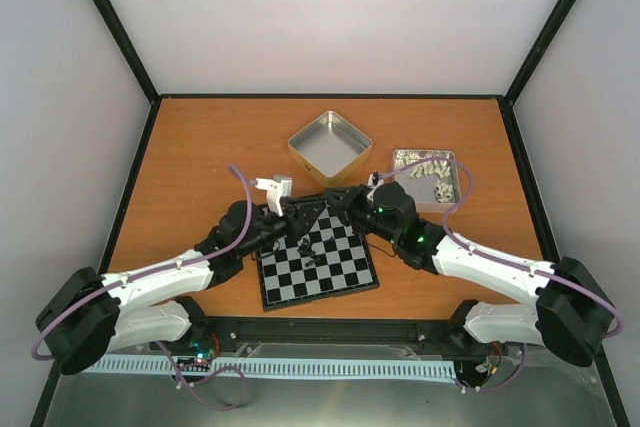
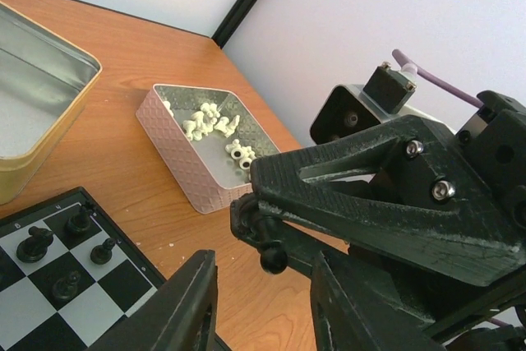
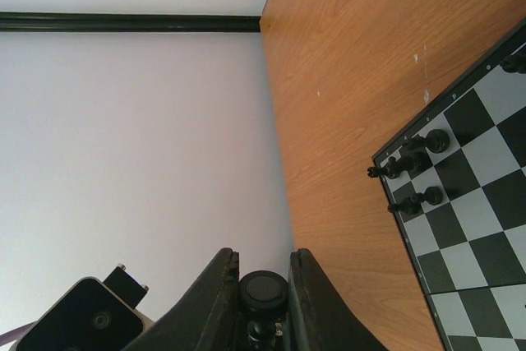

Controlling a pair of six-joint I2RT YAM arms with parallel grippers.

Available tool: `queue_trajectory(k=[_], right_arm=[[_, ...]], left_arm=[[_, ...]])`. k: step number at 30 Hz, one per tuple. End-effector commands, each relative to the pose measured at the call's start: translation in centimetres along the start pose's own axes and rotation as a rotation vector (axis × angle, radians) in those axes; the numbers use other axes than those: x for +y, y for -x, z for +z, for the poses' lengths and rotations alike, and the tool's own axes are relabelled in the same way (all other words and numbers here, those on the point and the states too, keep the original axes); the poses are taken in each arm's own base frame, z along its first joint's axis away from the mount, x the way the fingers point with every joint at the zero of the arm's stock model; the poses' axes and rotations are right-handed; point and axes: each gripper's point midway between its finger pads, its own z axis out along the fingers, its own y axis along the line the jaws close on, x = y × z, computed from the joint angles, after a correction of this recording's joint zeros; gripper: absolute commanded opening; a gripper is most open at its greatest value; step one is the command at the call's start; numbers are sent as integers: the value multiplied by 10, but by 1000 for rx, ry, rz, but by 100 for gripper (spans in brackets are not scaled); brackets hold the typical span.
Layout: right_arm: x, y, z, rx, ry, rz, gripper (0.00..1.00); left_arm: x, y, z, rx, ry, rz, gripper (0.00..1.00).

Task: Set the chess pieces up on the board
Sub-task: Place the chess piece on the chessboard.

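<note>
Your two arms reach inward from the lower corners of the top view and meet nose to nose over the far edge of the board (image 1: pixel 340 272), centre frame. The right pincer (image 3: pixel 264 265) clamps one black chess piece (image 3: pixel 263 292) by its base. The left pincer (image 2: pixel 263 285) stands partly open, a finger on each side of that piece; you cannot tell whether they touch it. More chess pieces (image 2: pixel 34 244) stand on the board's far squares. On the counter (image 1: pixel 200 167), upper right, the pink tin (image 2: pixel 177 150) holds pale pieces (image 2: pixel 205 121). The gold-rimmed tin (image 1: pixel 330 142) sits beside it, upper centre.
</note>
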Motion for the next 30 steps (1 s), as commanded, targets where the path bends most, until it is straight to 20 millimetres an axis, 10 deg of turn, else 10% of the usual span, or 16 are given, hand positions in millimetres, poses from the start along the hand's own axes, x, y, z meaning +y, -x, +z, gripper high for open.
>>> queue_trajectory(k=[1, 30], right_arm=[[6, 3, 1, -2, 13, -18, 15], [12, -7, 3, 67, 63, -22, 15]], left_arm=[[-20, 17, 5, -34, -57, 46, 32], [-18, 16, 1, -28, -36, 59, 17]])
